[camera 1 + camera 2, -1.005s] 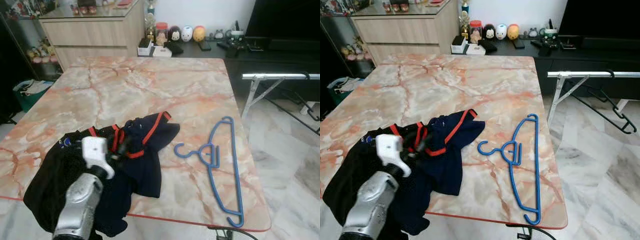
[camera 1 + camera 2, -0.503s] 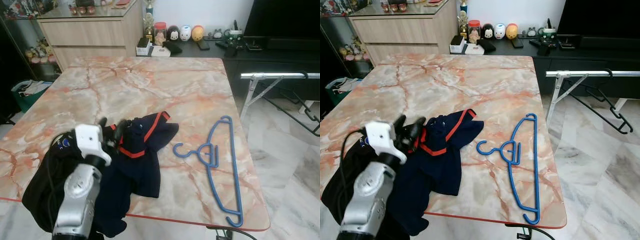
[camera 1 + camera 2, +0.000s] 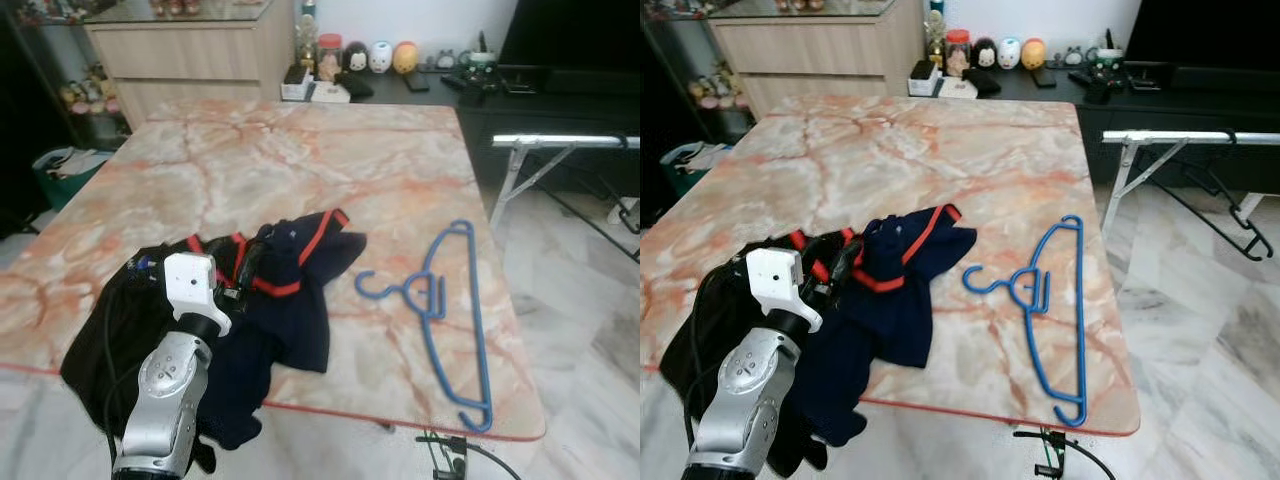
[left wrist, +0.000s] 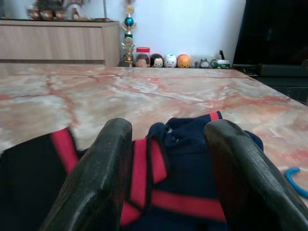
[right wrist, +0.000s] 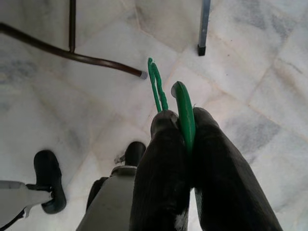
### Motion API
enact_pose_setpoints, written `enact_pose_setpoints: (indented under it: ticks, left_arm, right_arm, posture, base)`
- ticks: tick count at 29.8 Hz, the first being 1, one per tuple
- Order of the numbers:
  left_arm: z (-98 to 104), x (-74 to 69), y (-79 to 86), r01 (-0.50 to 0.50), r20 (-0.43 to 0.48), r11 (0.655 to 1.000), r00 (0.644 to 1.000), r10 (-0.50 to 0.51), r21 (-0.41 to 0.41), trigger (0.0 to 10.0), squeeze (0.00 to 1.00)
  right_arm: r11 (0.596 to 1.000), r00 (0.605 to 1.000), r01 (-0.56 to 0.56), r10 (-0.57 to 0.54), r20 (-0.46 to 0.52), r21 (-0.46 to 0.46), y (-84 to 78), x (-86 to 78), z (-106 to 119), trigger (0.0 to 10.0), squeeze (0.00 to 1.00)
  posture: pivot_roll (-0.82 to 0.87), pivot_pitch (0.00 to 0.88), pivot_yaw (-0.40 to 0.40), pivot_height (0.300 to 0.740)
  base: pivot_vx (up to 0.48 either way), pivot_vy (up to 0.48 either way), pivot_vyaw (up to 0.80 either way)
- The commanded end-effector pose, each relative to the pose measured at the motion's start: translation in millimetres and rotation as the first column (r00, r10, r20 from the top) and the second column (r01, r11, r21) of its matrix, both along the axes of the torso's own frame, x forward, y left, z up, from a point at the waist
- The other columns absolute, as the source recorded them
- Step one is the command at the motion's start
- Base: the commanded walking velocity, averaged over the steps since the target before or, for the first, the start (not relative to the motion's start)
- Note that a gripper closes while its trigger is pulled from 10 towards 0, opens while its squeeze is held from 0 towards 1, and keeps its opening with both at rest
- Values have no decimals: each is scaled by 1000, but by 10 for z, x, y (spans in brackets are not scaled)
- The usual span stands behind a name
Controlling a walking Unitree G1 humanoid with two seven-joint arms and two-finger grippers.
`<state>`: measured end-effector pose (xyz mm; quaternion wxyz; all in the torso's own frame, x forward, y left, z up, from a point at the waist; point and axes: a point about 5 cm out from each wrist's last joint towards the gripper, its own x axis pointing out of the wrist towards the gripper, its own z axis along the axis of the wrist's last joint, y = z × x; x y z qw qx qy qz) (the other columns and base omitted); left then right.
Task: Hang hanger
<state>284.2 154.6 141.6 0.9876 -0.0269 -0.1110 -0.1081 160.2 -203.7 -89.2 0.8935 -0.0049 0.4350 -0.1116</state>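
Green hanger (image 5: 185, 111) in right claw (image 5: 188, 139)

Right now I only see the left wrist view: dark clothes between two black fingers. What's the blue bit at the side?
Observer: That's the hook of a blue hanger, lying flat on the marble table beside the clothes.
Operator: Is my other pincer empty?
Observer: No, the right pincer is shut on a green hanger, over the tiled floor.
Operator: Where could it hang?
Observer: A metal rail stands to the table's right.

Hanger (image 3: 450, 310) on my table (image 3: 300, 160) was blue; the tabletop, orange-veined marble. Garment (image 3: 290, 290): navy, red-trimmed. Hanger (image 5: 184, 113) between my black fingers (image 5: 163, 183): green.
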Motion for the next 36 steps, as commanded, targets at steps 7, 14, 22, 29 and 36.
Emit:
enact_pose_setpoints:
  ticks: [7, 14, 22, 29, 36]
  left_arm:
    - [85, -6, 15, -3, 29, 1000, 1000, 3, -1, 10000, 0]
    - [80, -10, 5, 0, 27, 1000, 1000, 0, -3, 10000, 0]
    - [85, -21, 32, -9, 27, 1000, 1000, 9, -1, 10000, 0]
    - [76, -27, 55, -18, 23, 1000, 1000, 18, 1, 10000, 0]
    - [66, -29, 65, -23, 19, 1000, 1000, 23, 4, 10000, 0]
  right_arm:
    - [1000, 1000, 5, -5, -7, 4, 11, -35, -16, 10000, 0]
    - [1000, 1000, 6, -6, -8, 4, 14, -37, -17, 10000, 0]
    - [1000, 1000, 7, -7, -8, 0, 8, -35, -15, 10000, 0]
    - [1000, 1000, 4, -4, -8, -3, 3, -31, -13, 10000, 0]
    - [1000, 1000, 2, -2, -9, -4, 0, -29, -12, 10000, 0]
  posture:
    - [105, 0, 21, 740]
    - [101, 1, 22, 740]
    - [103, 9, 19, 740]
    - [104, 14, 16, 740]
    - [104, 15, 16, 740]
  base:
    - [-264, 0, 0]
    - [-262, 0, 0]
    - [-260, 0, 0]
    - [-259, 0, 0]
    - [-184, 0, 0]
